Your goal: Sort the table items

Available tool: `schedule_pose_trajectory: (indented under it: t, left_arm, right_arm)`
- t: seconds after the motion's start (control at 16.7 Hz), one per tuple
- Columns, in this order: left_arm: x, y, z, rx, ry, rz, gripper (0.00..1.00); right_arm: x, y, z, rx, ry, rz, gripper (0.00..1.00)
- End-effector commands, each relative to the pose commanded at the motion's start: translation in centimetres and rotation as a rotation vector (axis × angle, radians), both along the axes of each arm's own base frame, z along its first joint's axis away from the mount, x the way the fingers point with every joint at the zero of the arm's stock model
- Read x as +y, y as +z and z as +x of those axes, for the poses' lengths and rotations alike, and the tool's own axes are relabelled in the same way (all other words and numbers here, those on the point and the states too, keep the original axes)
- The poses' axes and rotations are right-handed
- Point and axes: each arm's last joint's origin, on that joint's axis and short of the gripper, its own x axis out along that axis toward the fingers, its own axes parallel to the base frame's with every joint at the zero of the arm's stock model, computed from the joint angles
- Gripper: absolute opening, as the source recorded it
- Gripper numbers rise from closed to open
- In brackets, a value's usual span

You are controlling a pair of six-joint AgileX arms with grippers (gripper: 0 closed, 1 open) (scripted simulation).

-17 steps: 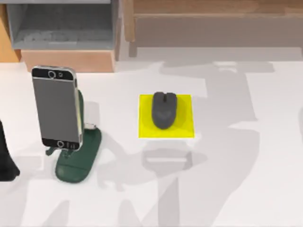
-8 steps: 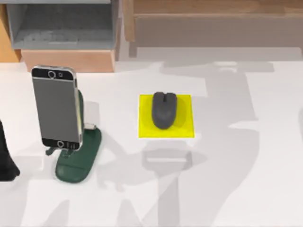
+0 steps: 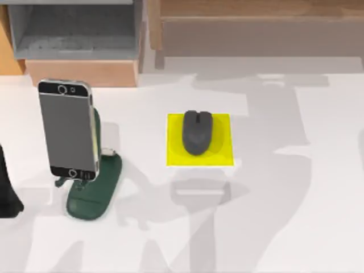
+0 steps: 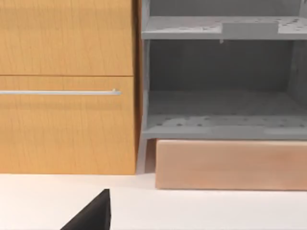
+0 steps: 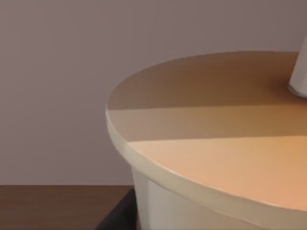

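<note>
A wide white table (image 3: 296,227) spreads across the overhead view, crossed by soft grey shadows. Along its far edge stands wooden furniture: a grey open shelf unit (image 3: 74,28) over a light wood base (image 3: 82,73), and to the right of that a long wooden bench-like piece (image 3: 256,17).

The landmark for everything below is a square yellow mat (image 3: 199,139), lying flat near the middle of the table.

A small dark grey oval mouse (image 3: 197,132) sits on the yellow mat, resting inside its edges, buttons toward the far side.

Well to the left of the yellow mat, a dark green stand (image 3: 95,190) rests on the table. A slim smartphone (image 3: 67,129) with a grey screen, black bezels and a silver edge is propped on this stand, screen facing up toward the camera.

Further left again from the mat, at the table's left edge, a black part of the left arm (image 3: 7,193) comes into view; whether the left gripper is apart or together cannot be told.

The left wrist view faces an orange wood cabinet front (image 4: 67,86) with a thin metal handle (image 4: 60,92), beside the grey shelves.

The right wrist view faces a round tan tabletop (image 5: 216,143) before a plain wall; the right gripper's state cannot be told.
</note>
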Motion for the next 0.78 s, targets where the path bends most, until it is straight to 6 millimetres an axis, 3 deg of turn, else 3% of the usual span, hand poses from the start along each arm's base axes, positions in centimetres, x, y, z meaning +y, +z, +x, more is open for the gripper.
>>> schedule_pose_trajectory:
  t: [0.42,0.78]
  left_arm:
    - [0.00,0.00,0.00,0.000,0.000,0.000,1.00]
    - [0.00,0.00,0.00,0.000,0.000,0.000,1.00]
  right_arm:
    - [0.00,0.00,0.00,0.000,0.000,0.000,0.98]
    - [0.00,0.00,0.00,0.000,0.000,0.000,1.00]
